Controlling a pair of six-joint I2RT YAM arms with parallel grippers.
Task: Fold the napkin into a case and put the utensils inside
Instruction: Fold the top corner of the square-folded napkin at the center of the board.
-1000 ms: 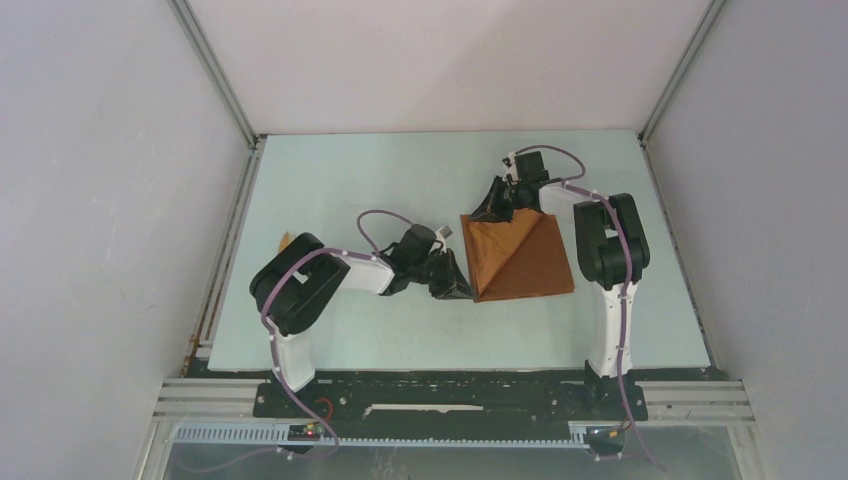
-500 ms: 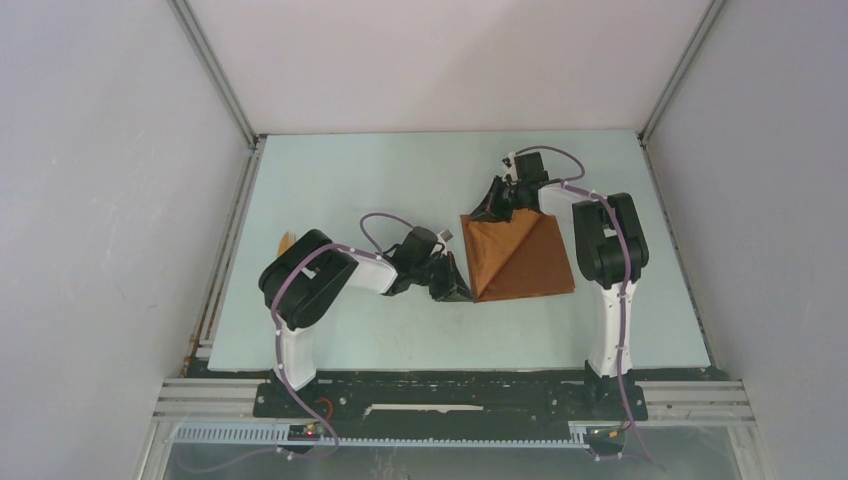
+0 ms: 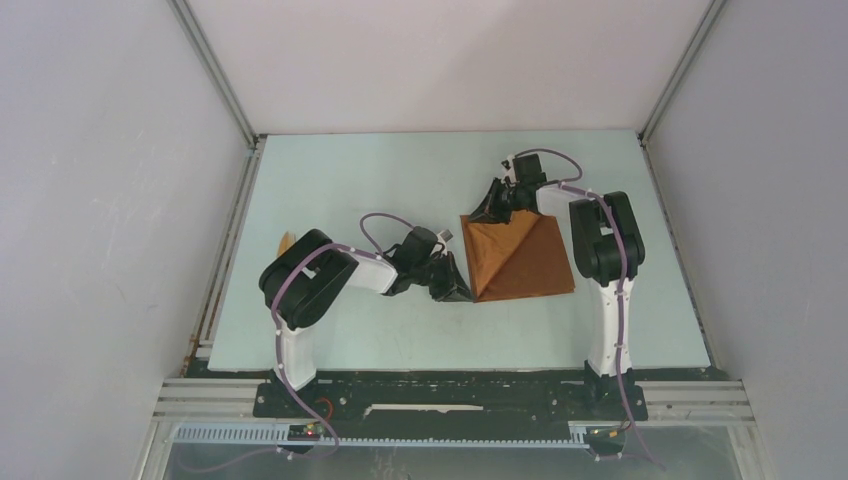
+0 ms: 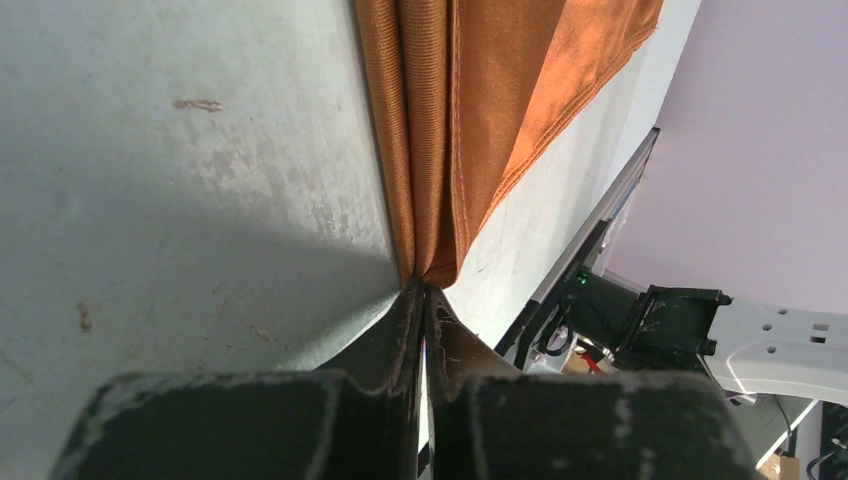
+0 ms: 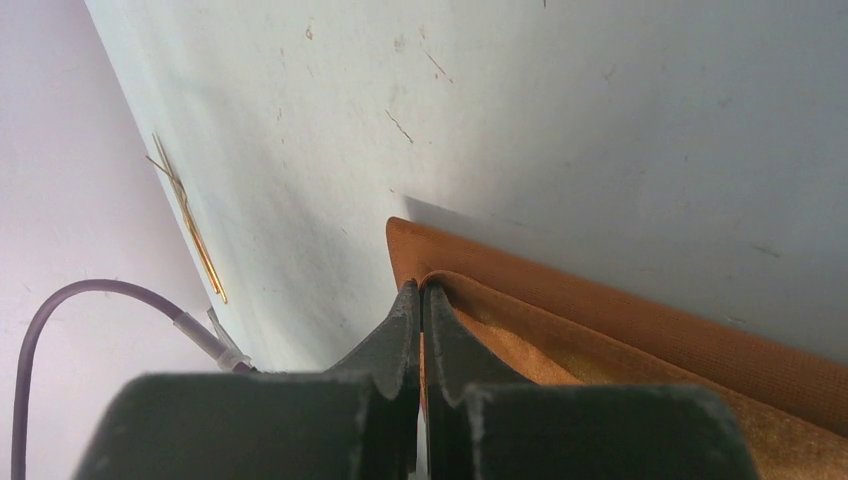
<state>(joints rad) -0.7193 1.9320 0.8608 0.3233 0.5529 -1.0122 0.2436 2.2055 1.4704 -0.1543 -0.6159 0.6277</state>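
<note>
Two napkin (image 3: 520, 262) corners pinched on table (image 3: 350, 190), fold ready.
Left gripper (image 4: 422, 292) just clamped shut on near-left corner; right gripper (image 5: 421, 292) tight on far-left corner flap. Utensils (image 5: 203, 250) well left of napkin.

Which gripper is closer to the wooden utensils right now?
Left. The left gripper pinches the napkin at its near-left corner; the right gripper pinches the far-left corner, farther from the utensils lying away to the left.
</note>
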